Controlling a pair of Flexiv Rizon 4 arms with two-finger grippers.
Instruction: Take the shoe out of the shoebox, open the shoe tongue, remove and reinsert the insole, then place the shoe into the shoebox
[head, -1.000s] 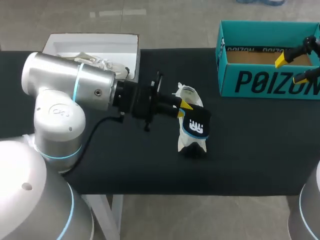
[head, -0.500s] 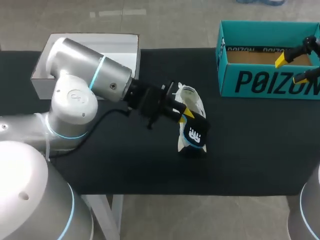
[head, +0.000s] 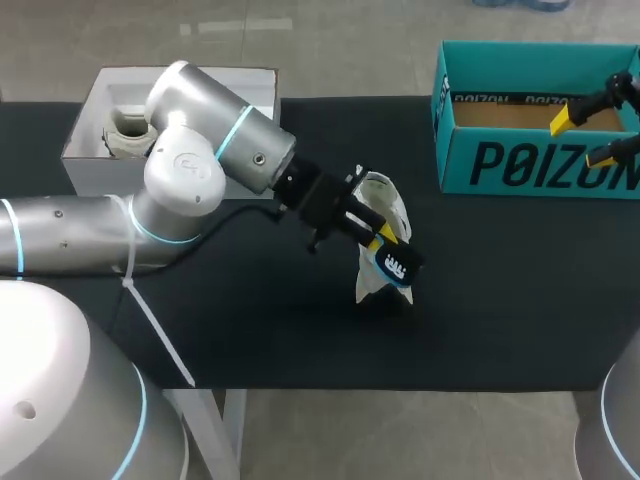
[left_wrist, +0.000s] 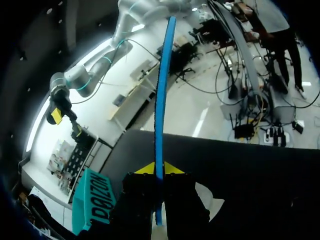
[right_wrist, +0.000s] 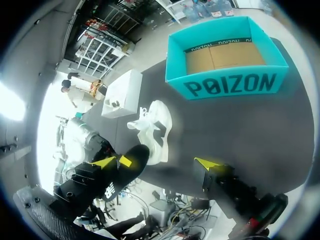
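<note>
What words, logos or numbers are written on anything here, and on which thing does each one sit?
Teal shoebox, front wall: one large dark brand word in capitals, legible; brand print is not quoted here.
Same box, strip inside the rim: small repeated print, the same brand word, legible.
Insole in the left pincer: white emblem on its dark patch, no legible letters.
White box and shoe: no print visible.

Head camera looks down on my worktop (head: 280, 340) from above and behind; my left wrist camera hugs the insole (left_wrist: 159, 100); all three views share the teal shoebox (head: 540, 165).
</note>
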